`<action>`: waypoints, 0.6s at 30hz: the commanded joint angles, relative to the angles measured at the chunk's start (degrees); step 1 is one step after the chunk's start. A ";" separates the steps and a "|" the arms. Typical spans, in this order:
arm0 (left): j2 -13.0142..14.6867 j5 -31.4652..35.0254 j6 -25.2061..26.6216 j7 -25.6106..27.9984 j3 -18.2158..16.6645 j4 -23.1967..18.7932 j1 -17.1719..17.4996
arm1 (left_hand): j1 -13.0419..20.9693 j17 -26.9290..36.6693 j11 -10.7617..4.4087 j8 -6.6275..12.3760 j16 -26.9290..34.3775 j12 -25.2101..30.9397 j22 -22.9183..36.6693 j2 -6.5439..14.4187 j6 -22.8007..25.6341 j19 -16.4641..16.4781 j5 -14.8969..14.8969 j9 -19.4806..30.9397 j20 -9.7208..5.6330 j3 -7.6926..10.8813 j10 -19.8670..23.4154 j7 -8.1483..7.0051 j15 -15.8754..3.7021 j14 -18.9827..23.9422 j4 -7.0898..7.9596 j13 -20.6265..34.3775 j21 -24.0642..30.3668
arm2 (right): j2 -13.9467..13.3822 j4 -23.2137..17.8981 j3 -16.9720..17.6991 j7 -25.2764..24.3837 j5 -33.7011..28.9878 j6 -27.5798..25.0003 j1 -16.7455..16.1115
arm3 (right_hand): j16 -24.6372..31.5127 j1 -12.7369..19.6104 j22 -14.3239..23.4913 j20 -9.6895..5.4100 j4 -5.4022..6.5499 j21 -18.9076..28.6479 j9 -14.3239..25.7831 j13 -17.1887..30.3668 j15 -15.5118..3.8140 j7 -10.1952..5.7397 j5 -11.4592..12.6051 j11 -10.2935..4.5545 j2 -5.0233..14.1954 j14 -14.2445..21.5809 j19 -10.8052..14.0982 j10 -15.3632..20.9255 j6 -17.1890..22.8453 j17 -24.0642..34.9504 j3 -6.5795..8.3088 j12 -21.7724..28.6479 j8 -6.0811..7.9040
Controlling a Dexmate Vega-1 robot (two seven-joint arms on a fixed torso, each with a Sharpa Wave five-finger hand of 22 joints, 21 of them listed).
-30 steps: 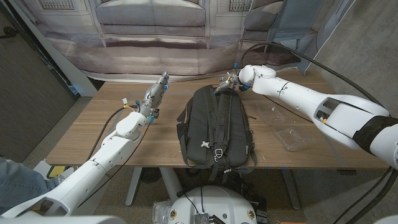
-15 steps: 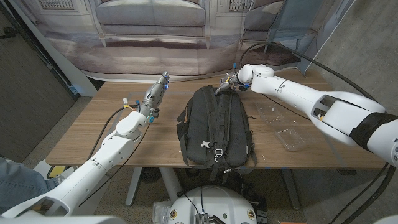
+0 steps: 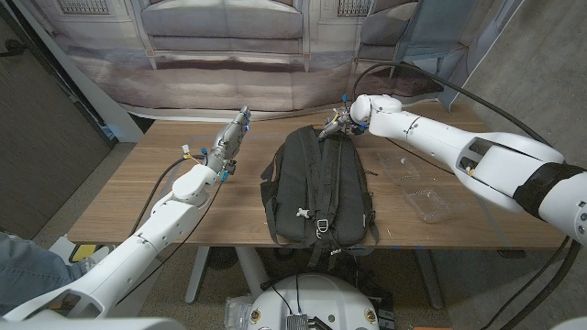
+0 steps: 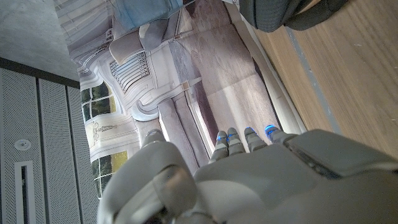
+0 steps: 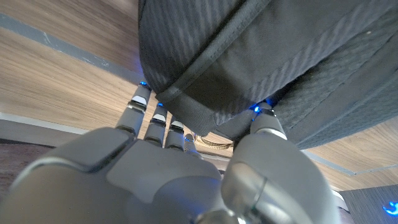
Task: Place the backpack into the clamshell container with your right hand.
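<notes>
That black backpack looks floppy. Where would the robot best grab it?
Probably the top handle loop of the backpack, at its far end, coming from the right. It lies flat, straps up, and the right hand is already there with fingers around the top edge.

A printed backdrop (image 3: 229, 46) of stone architecture hangs behind the wooden table (image 3: 119, 192); grey floor (image 3: 55, 197) lies below.

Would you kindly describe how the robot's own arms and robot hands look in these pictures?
Both arms are glossy white rounded shells; the right arm has a black band near the shoulder and a thick black cable arcing behind it. The left arm carries a thin black cable along it. The left robot hand and right robot hand are grey metallic, with blue-lit fingertips in the wrist views.
</notes>
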 commanded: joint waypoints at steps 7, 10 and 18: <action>0.04 0.16 0.33 0.22 0.17 -0.48 0.05 | 0.03 0.14 -0.19 0.10 0.06 0.28 0.26 0.43 0.30 -1.12 -0.02 0.13 0.37 -0.37 0.02 0.26 0.21 0.16 0.02 0.16 0.13 | 1.65 2.56 -1.79 1.60 -0.65 -1.22 1.46 | 1.26 2.37 0.30 -2.12 -0.10 1.20 0.32 0.31 -2.77 -0.94 0.63 -2.23 0.49 7.85 5.64 7.14 5.99 0.35 0.73 1.87 1.60; 0.05 0.20 0.22 0.12 0.19 -0.49 0.02 | 0.03 0.14 -0.14 0.09 0.05 0.28 0.26 0.44 0.29 -1.14 -0.02 0.13 0.36 -0.39 0.01 0.26 0.23 0.16 0.02 0.16 0.13 | 1.69 2.44 -1.90 1.23 -0.81 -1.41 1.45 | 1.24 2.79 0.36 -2.36 -0.14 1.15 0.37 0.41 -3.32 -0.92 0.59 -3.44 0.55 8.94 6.15 9.85 7.08 0.42 0.87 2.73 1.78; 0.23 0.20 0.64 0.51 0.05 -1.06 0.11 | 0.05 0.14 -0.31 0.08 0.06 0.31 0.26 0.47 0.28 -1.16 -0.03 0.13 0.43 -0.46 0.09 0.25 0.25 0.21 0.03 0.16 0.16 | 1.32 1.46 -1.56 -0.67 -0.94 -1.41 0.91 | 1.93 6.65 0.60 -4.12 -0.91 1.16 0.59 1.18 -6.31 -0.77 0.60 -6.31 1.80 14.21 7.95 17.84 9.65 0.61 2.64 5.40 2.03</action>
